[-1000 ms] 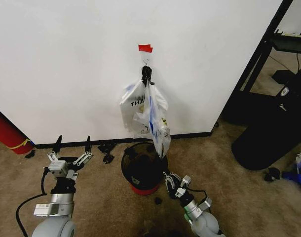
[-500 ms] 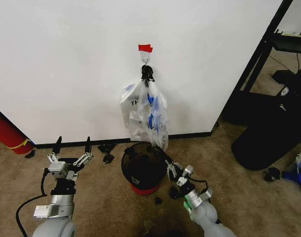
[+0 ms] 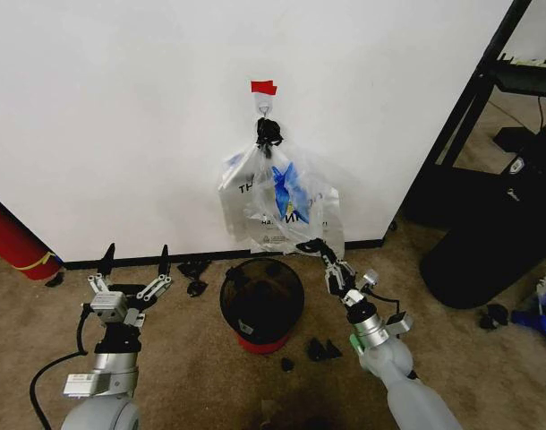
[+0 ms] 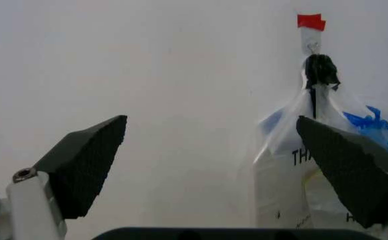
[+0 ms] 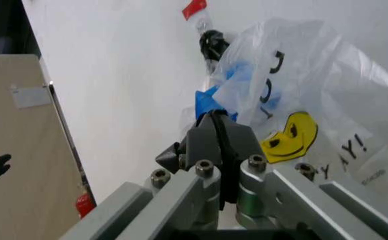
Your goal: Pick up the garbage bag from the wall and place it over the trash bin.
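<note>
The garbage bag, translucent white with blue patches, hangs by a black knot from a small hook under red tape on the wall. My right gripper is shut on its lower edge and draws the plastic out to the right. In the right wrist view the gripper pinches the film beside a blue patch and a yellow smiley. The trash bin, black mesh on a red base, stands on the carpet below the bag. My left gripper is open, left of the bin.
A white "THANK YOU" bag hangs from the same hook behind. A large glossy black bin and a black shelf frame stand at the right. A red cylinder leans at the far left. Black scraps lie by the baseboard.
My right gripper rose from beside the bin, already shut on the bag's lower edge. The bag has spread out to the right. The left arm barely moved.
</note>
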### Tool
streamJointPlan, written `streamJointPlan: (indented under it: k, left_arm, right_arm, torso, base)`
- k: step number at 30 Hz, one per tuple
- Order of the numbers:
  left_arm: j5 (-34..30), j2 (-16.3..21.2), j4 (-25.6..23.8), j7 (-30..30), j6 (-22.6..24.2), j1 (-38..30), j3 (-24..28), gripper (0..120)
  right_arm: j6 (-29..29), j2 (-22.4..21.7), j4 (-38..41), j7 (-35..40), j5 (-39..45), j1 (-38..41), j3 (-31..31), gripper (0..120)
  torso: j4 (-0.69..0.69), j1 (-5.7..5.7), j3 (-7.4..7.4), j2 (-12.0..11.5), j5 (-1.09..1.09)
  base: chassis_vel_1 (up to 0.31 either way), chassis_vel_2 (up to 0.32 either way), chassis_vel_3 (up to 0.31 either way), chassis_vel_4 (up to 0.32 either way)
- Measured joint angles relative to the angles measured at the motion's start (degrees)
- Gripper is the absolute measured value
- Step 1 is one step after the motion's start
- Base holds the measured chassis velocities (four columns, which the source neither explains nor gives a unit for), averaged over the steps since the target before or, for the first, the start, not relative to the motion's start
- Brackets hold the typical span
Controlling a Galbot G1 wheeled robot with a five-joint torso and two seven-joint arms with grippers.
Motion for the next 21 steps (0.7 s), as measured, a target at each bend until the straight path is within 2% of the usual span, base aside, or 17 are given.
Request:
streamJointPlan:
  k: [5,12,19,21]
  left_arm:
    - [-0.07,1.23,-0.61,0.03,0.37,-0.23,0.0,100]
    - [-0.94,5.01,-1.22,-0.52,2.03,-3.07,2.31,100]
    - [-1.69,9.78,-1.41,-1.14,4.17,-5.65,4.58,100]
    - [-2.25,12.25,-1.37,-1.3,5.15,-7.25,5.47,100]
  right_arm:
    - [0.0,0.06,0.16,-0.12,0.66,0.03,0.89,0]
    - [0.01,0.65,0.19,-0.6,1.09,0.49,1.25,0]
    - [0.03,1.91,-0.06,-1.65,0.87,0.21,1.09,0]
    - [0.04,2.31,-0.18,-1.89,0.63,0.19,0.99,0]
  torso:
    - [0.01,0.0,0.0,0.0,-0.01]
    - [0.0,0.0,0.0,0.0,-0.01]
    - [0.01,-0.01,0.0,0.0,-0.01]
    - [0.02,-0.01,0.0,0.0,-0.02]
  base:
    - [0.0,0.0,0.0,0.0]
    - [0.0,0.0,0.0,0.0]
    - [0.0,0.0,0.0,0.0]
    - [0.0,0.0,0.0,0.0]
